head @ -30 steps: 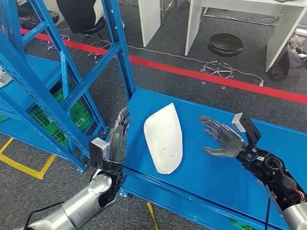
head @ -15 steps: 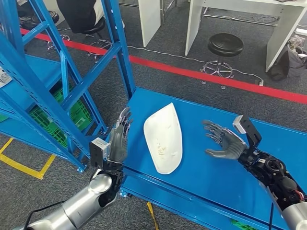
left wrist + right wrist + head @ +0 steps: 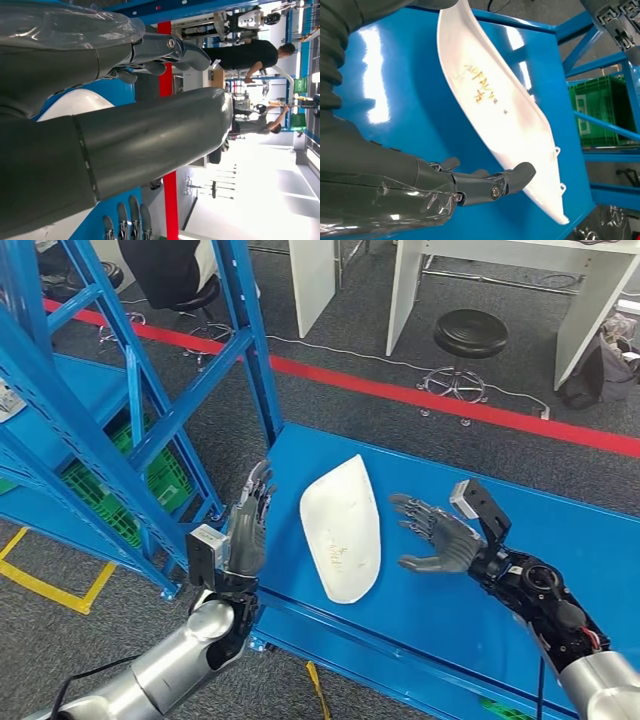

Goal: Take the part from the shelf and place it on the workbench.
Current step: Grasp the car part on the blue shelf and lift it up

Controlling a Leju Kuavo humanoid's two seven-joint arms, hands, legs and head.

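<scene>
- White curved part (image 3: 341, 527), lying flat on the blue shelf (image 3: 453, 610) near the centre of the head view, with faint handwriting on its face.
- Left hand (image 3: 247, 525) just left of the part at the shelf edge, upright, fingers spread, grasping nothing.
- Right hand (image 3: 432, 534) just right of the part, palm toward it, fingers apart, not touching.
- Another blue shelf (image 3: 113, 410) filling the left of the frame, with a green crate (image 3: 113, 505) beneath it.
- Red floor line (image 3: 423, 395) across the upper frame; black stool (image 3: 469, 335) at upper right.
</scene>
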